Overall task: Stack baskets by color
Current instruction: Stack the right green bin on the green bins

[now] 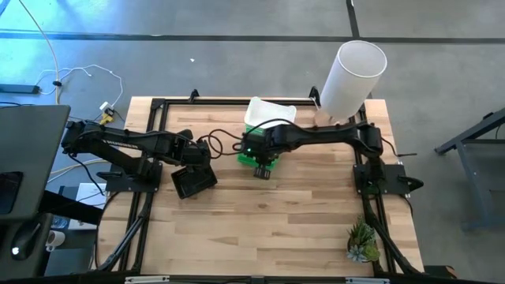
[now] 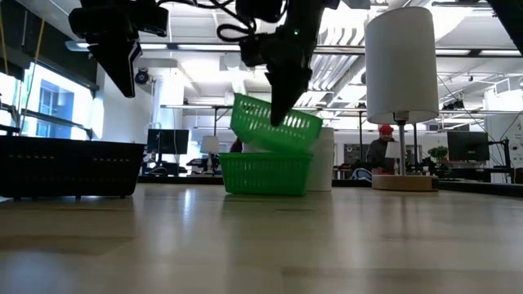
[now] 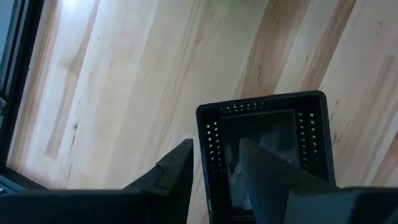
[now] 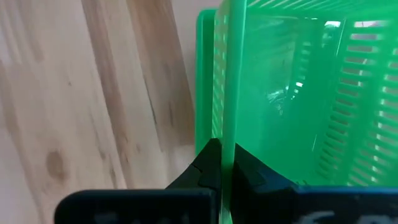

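Mid-counter (image 1: 276,213), white baskets (image 1: 271,111) sat stacked at the far edge; the right pincer (image 2: 278,114), clamped on a tilted green basket (image 2: 274,122), lowered it onto another. The left pincer (image 3: 214,168), half-open, hovered above the black basket's (image 1: 193,180) wall. Sorting appeared unfinished.

green basket (image 2: 274,122) tilted over green basket (image 2: 266,173) | black basket (image 1: 194,180) left | white baskets (image 1: 270,111) behind
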